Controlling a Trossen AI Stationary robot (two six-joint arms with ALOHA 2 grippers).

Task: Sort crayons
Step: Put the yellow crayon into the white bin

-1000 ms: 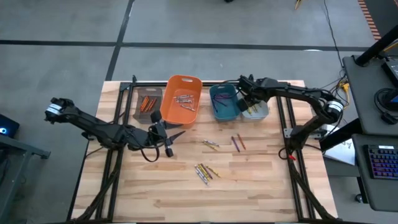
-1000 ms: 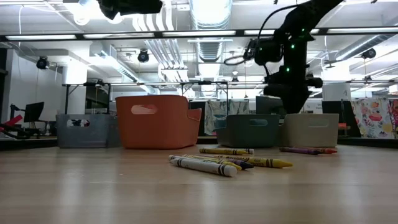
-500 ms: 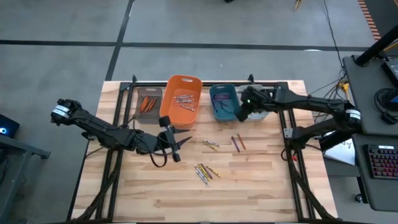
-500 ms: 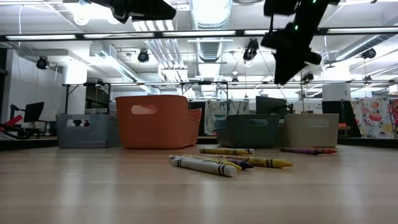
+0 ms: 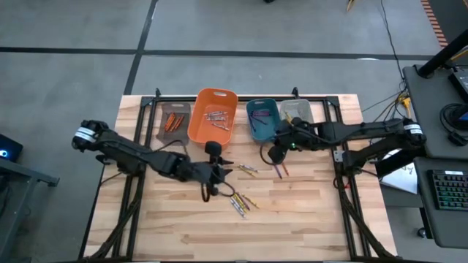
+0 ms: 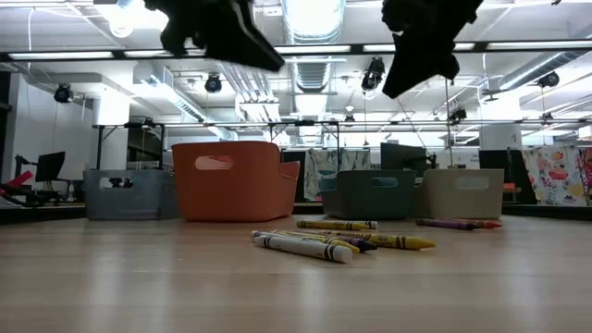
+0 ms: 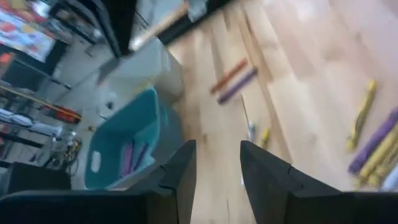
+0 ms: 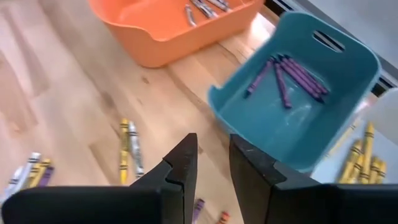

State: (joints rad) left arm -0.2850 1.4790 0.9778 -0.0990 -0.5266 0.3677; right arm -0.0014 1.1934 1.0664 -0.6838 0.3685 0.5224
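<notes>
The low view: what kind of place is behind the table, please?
Probably a lab or workshop, not a home. The low view shows exposed ceiling ducts, strip lights and workbenches beyond the table. The high view adds a concrete floor and a desk with a keyboard.

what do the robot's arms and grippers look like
Both arms are dark, slim and jointed, with black cables looping alongside. Each has a pale silver band near the shoulder end. The left gripper and right gripper each have two flat, black, wedge-shaped fingers.
</notes>
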